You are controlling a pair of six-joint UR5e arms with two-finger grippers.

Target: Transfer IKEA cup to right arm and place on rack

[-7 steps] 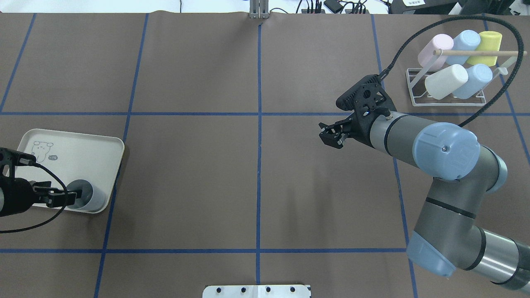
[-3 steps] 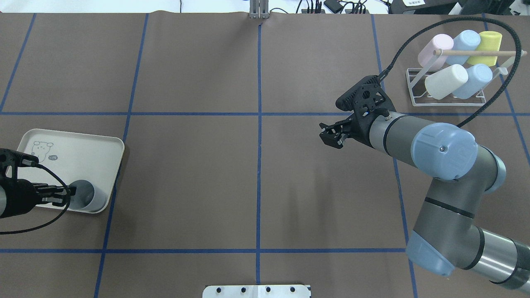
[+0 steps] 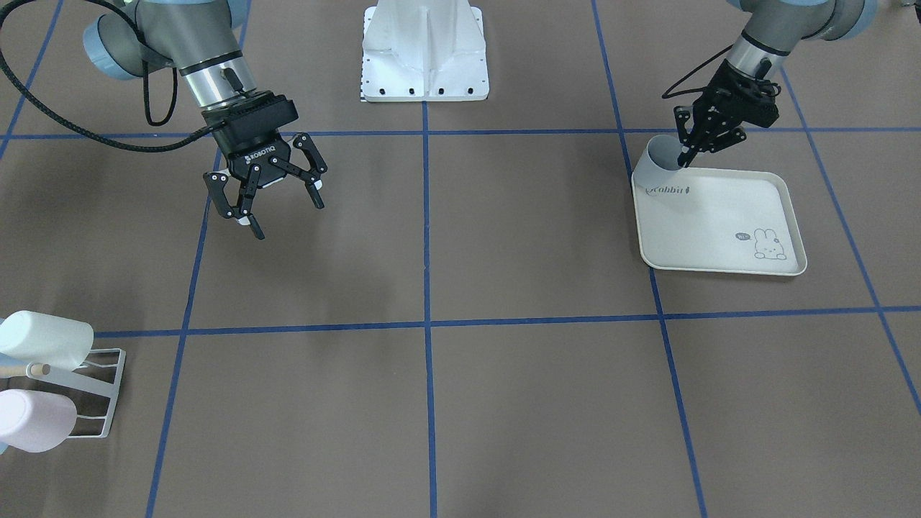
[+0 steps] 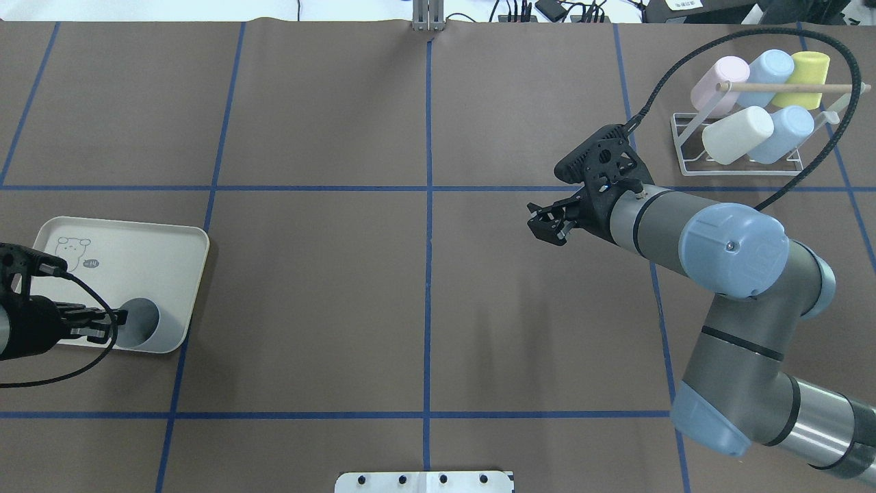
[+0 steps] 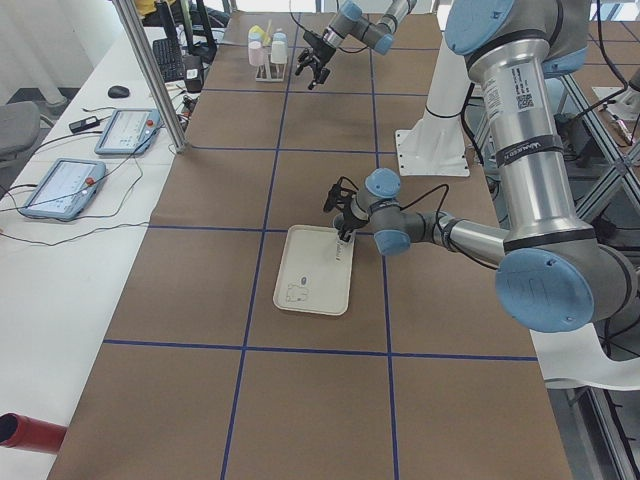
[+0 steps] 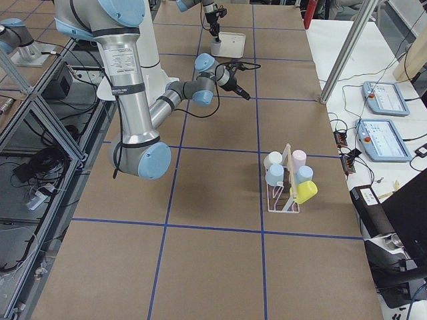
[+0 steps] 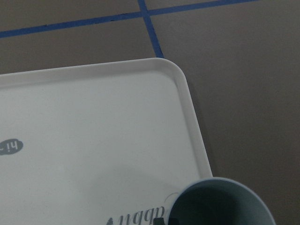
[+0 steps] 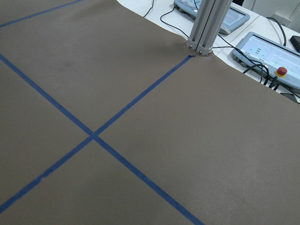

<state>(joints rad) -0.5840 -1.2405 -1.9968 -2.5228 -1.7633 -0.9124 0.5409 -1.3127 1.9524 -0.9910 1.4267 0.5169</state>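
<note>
Read on the overhead view with 12 o'clock away from the robot, the grey-blue IKEA cup [image 4: 140, 325] stands upright, mouth up, in the 5 o'clock corner of the cream rabbit-print tray [image 4: 123, 253], at the far 9 o'clock end of the tabletop [image 4: 308, 287]. The left gripper [image 4: 113, 320] reaches the cup from its 9 o'clock side. Its fingers are drawn close together on the near wall of the rim, and the left wrist view shows a dark tip just inside the mouth, so it looks clamped on that wall, not around the whole body. The right gripper [image 4: 544, 224] hangs over bare tabletop well apart from the cup, between 2 and 3 o'clock of it, with its jaws spread wide and nothing between them. The left arm is thus by far the nearer, and the cup's long axis is vertical. The coming move seems to turn on this: the cup must travel toward 3 o'clock, across the centre line, and be offered so that the open right jaws can close on its free body opposite the pinched rim. The white wire rack [image 4: 742, 169], already carrying five pastel cups, lies near 2 o'clock of the right gripper.
</note>
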